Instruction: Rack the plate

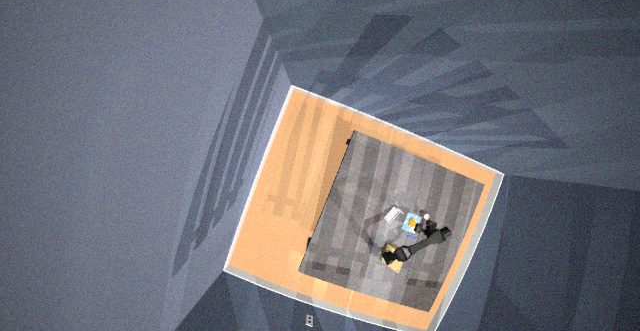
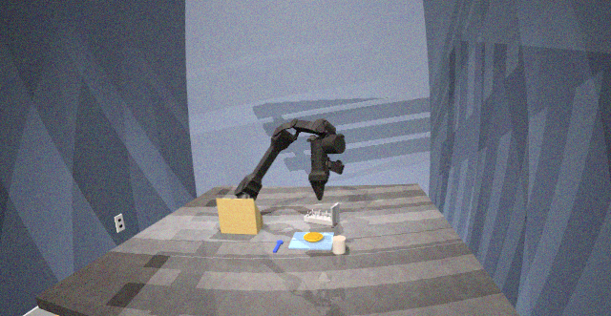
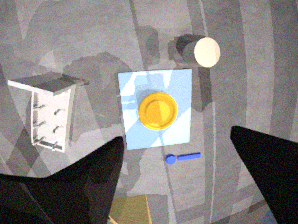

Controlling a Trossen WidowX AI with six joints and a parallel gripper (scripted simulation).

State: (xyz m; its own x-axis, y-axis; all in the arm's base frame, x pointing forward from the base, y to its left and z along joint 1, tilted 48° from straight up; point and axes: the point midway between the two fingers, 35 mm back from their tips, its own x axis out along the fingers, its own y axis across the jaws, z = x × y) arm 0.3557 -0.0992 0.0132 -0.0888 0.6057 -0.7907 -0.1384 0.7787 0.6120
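The plate (image 1: 412, 223) (image 2: 313, 237) (image 3: 157, 111) is orange-yellow and round, and lies flat on a light blue mat (image 2: 297, 245) (image 3: 135, 140). The white dish rack (image 1: 392, 214) (image 2: 335, 215) (image 3: 49, 84) stands apart from the mat, to its left in the wrist view, with short pegs inside, a raised panel at one end and no plate in it. My gripper (image 2: 319, 198) (image 3: 178, 137) is open and empty. It points down, well above the table; in the wrist view the plate shows ahead of the gap between its fingertips.
A cream cup (image 2: 339, 244) (image 3: 207, 52) stands near a mat corner. A blue utensil (image 2: 278, 246) (image 3: 189, 157) lies beside the mat. A yellow block (image 2: 238, 217) (image 3: 135, 207) stands near the arm's base.
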